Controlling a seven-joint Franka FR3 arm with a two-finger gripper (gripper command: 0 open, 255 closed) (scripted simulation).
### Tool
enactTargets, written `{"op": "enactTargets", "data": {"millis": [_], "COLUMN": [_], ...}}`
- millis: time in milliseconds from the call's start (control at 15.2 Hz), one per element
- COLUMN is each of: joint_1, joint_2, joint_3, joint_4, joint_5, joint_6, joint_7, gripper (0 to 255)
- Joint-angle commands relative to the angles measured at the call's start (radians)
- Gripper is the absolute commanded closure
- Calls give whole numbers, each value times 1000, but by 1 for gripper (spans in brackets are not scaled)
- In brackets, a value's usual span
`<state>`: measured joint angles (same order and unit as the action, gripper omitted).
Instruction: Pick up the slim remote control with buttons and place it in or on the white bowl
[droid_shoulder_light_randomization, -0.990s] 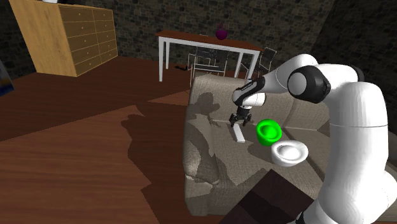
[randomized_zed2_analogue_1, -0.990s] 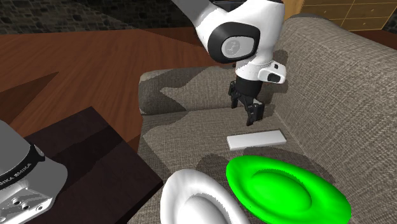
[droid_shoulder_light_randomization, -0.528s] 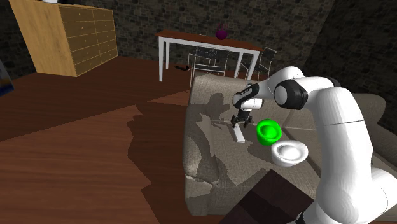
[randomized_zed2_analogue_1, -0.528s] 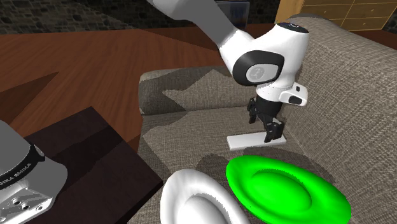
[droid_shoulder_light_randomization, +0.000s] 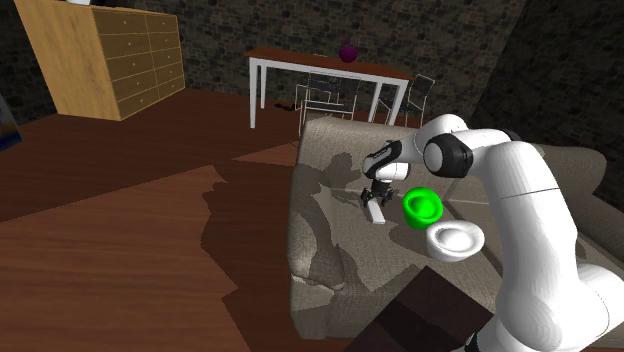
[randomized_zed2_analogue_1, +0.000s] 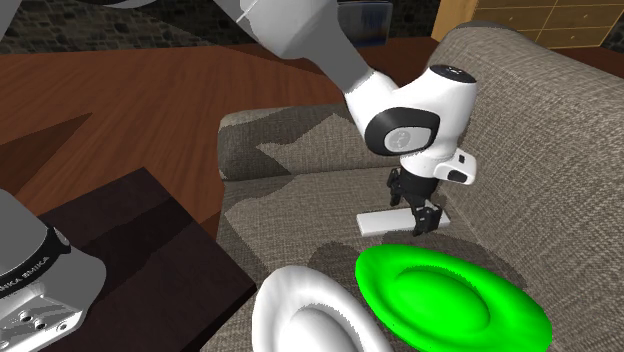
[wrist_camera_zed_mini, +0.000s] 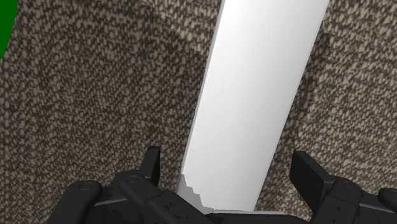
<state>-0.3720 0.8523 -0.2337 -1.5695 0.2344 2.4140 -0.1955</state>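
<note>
One tool (wrist_camera_zed_mini: 230, 168), black, two-jawed; jaws stood apart and astride the remote (wrist_camera_zed_mini: 254, 95), clamped on nothing; a strip of fabric showed between each jaw and the remote's long edges.

One remote, the item to be moved; it lay flat on the seat of the sofa (randomized_zed2_analogue_1: 300, 160), just beside the green bowl (randomized_zed2_analogue_1: 450, 295), not yet lifted; the white bowl (randomized_zed2_analogue_1: 300, 315) stood beyond the green one, nearer the robot's stand.

Hazards, as judged:
- the tool stood near one end of the remote in the second exterior view; a grasp there could let the long free end droop or swing on lifting;
- the body was thin on a soft cushion; jaws set too high might close over it, and set too low might dig into the fabric;
- the green bowl lay on the way to the white bowl; a low carry could clip its rim, or the drop could land in the wrong vessel.

Appearance of the remote: slim, long, flat-faced slab; plain white with light grey shading; straight edges; no buttons could be made out on it.
</note>
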Motion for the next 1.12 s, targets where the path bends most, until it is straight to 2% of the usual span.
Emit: {"op": "enactTargets", "data": {"millis": [0,396,462,1056], "joint_1": [0,0,0,0], "joint_2": [4,3,3,4], "joint_3": [1,1,1,1], "joint_4": [2,2,2,2], "joint_5": [1,1,1,1], "joint_6": [2,2,2,2], "joint_7": [0,0,0,0], "gripper": [0,0,255,255]}}
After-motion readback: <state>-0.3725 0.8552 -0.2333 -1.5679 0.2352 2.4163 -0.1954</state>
